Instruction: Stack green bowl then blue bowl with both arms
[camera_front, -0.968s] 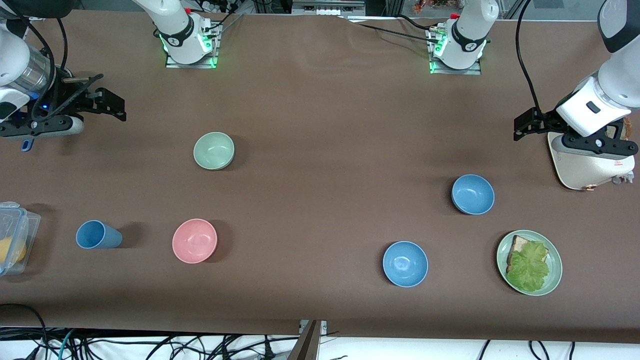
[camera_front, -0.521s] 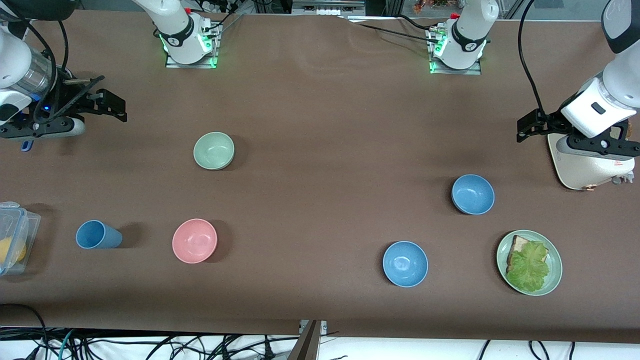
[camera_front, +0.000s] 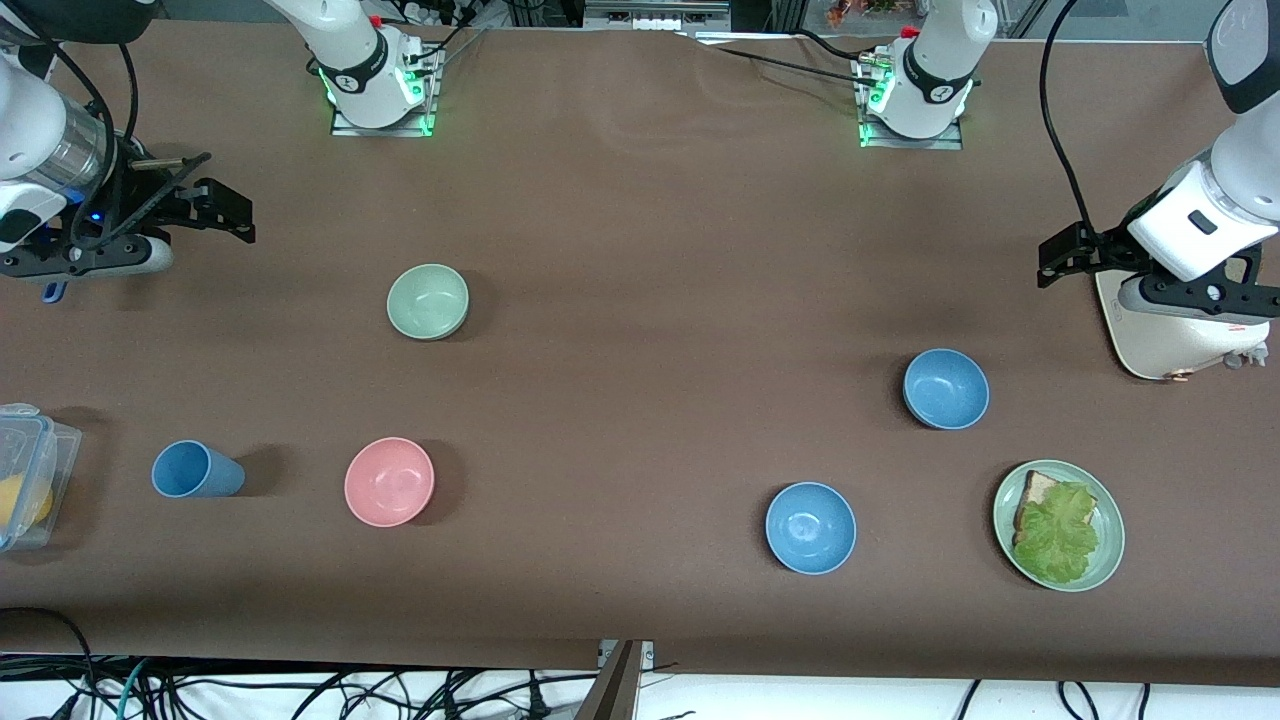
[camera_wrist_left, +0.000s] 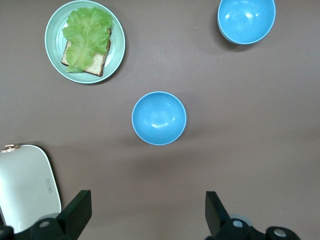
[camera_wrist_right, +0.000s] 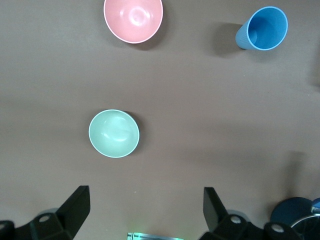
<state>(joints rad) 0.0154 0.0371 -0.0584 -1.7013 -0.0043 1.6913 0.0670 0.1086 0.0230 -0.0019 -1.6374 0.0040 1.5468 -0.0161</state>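
Observation:
The green bowl sits upright on the brown table toward the right arm's end; it also shows in the right wrist view. The duller blue bowl sits toward the left arm's end and lies mid-frame in the left wrist view. My right gripper is open and empty, in the air at the right arm's end of the table, apart from the green bowl; its fingers frame bare table. My left gripper is open and empty, in the air beside a white appliance, apart from the blue bowl.
A brighter blue bowl and a green plate with bread and lettuce lie nearest the front camera. A pink bowl, a blue cup and a clear plastic box lie toward the right arm's end. The white appliance stands under the left wrist.
My left arm has drifted slightly toward its own end of the table. The right gripper has barely shifted. No bowl has moved.

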